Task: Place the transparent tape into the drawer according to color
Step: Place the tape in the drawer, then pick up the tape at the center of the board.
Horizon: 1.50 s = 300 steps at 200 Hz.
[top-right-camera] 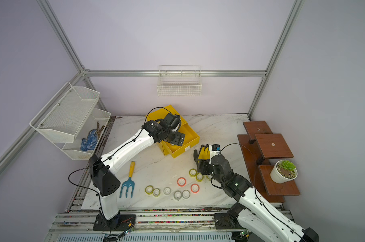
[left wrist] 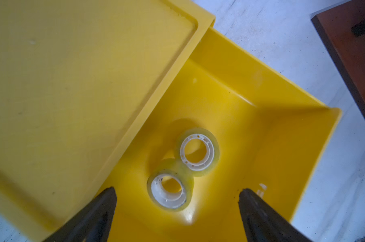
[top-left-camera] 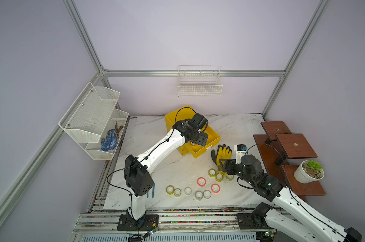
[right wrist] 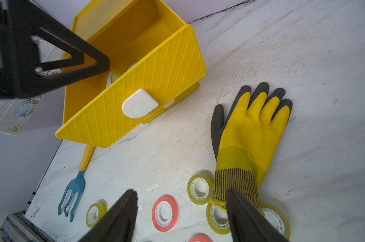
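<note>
Yellow-green tape rolls [left wrist: 198,155], two of them, lie in the pulled-out uppermost drawer [left wrist: 250,69] of the yellow cabinet [left wrist: 72,83]. They touch, and one leans on the other. The left end effector [left wrist: 177,189] hangs directly above them, jaws wide, holding nothing. In both top views the left arm hides most of the drawer interior.

Ten more rolls lie on the surface [top-left-camera: 156,146]:
- a yellow-green cluster [right wrist: 200,189] of three
- two orange-red rolls [top-left-camera: 201,181]
- three clear-greyish rolls [top-left-camera: 199,195]
- a yellow-green pair [top-left-camera: 170,189]

The right end effector [right wrist: 181,190] hovers over the cluster, jaws apart and empty. The glove [right wrist: 253,130] lies beside the drawer, and its cuff overlaps one roll of the cluster. A garden fork [top-right-camera: 128,182] lies near the yellow-green pair. A wooden stand [top-left-camera: 295,146] with a potted plant [top-left-camera: 308,174] occupies the surface's right edge.
</note>
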Motion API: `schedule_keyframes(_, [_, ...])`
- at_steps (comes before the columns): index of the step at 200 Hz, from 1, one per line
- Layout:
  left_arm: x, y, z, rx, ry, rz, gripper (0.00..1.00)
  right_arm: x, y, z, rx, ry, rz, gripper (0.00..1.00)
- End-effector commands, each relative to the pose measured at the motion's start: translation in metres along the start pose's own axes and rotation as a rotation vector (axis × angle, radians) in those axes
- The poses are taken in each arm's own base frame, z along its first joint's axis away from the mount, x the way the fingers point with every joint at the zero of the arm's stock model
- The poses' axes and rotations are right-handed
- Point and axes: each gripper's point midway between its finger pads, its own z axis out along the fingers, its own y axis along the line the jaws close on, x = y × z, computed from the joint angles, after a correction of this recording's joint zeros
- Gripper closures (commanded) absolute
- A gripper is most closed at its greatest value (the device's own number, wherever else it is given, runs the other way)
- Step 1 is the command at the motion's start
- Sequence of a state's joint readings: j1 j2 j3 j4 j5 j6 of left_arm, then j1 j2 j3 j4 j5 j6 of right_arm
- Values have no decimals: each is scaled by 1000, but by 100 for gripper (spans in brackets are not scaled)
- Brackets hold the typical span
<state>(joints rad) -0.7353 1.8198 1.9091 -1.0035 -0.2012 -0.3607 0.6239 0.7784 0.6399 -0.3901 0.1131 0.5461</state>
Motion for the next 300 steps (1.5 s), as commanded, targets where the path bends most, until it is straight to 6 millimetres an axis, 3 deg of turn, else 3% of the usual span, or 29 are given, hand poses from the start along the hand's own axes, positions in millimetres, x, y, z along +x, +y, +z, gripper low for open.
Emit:
schedule_keyframes(1, [-20, 7, -67, 58, -166, -57, 0, 4, 4, -1, -9, 41, -10, 28])
schedule_keyframes(34, [-4, 32, -104, 28, -275, -82, 0, 24, 6, 3, -40, 127, -31, 29])
schedule_keyframes(38, [-4, 38, -119, 28, -308, -93, 0, 27, 8, 3, -49, 139, -36, 29])
schedule_keyframes(68, [23, 68, -132, -56, -343, -127, 0, 58, 13, 12, -111, 271, -51, 30])
schedule_keyframes(108, [59, 97, -126, -143, -327, -172, 0, 98, 17, 30, -156, 403, -36, 32])
schedule_keyframes(160, [82, 108, -112, -182, -285, -191, 0, 112, 13, 55, -83, 468, -96, 33])
schedule_keyframes(243, [98, 115, -98, -210, -239, -198, 0, 89, -14, 100, 164, 410, -194, 32])
schedule_keyframes(289, [104, 118, -90, -222, -216, -206, 0, 105, -28, 118, 233, 463, -214, 32])
schedule_keyframes(292, [104, 118, -90, -222, -215, -207, 0, 106, -29, 118, 235, 465, -216, 37])
schedule_keyframes(300, [105, 118, -89, -225, -210, -208, 0, 109, -31, 119, 242, 473, -218, 38])
